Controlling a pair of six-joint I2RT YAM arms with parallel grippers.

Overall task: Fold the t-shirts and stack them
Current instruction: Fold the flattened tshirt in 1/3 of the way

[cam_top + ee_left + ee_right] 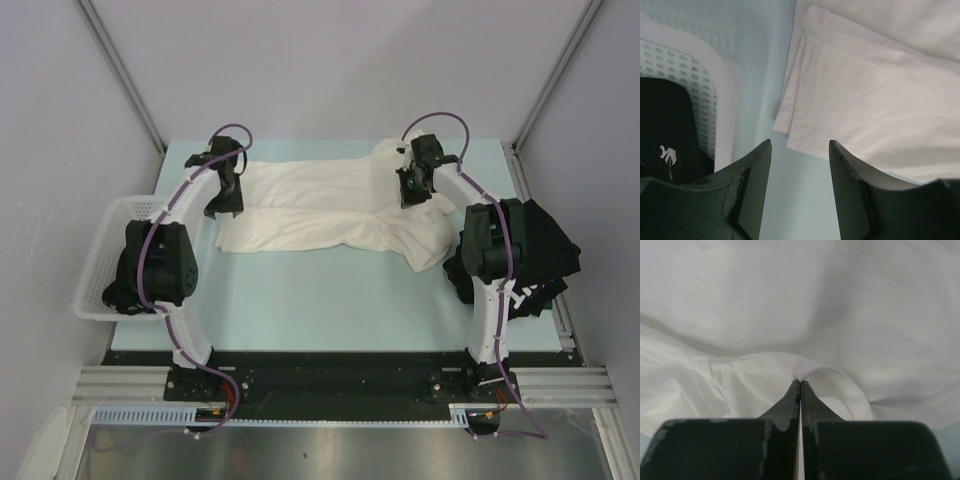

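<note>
Right end effector (800,382) tight on cream-white t-shirt (850,305)

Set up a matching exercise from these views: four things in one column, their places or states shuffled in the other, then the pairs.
1. left gripper
2. right gripper
3. cream-white t-shirt
4. white mesh basket

A. at the left edge of the table, black cloth inside
B. shut on the cream-white t-shirt
C. open, holding nothing
D. spread across the table

Pairs: 1-C, 2-B, 3-D, 4-A.
</note>
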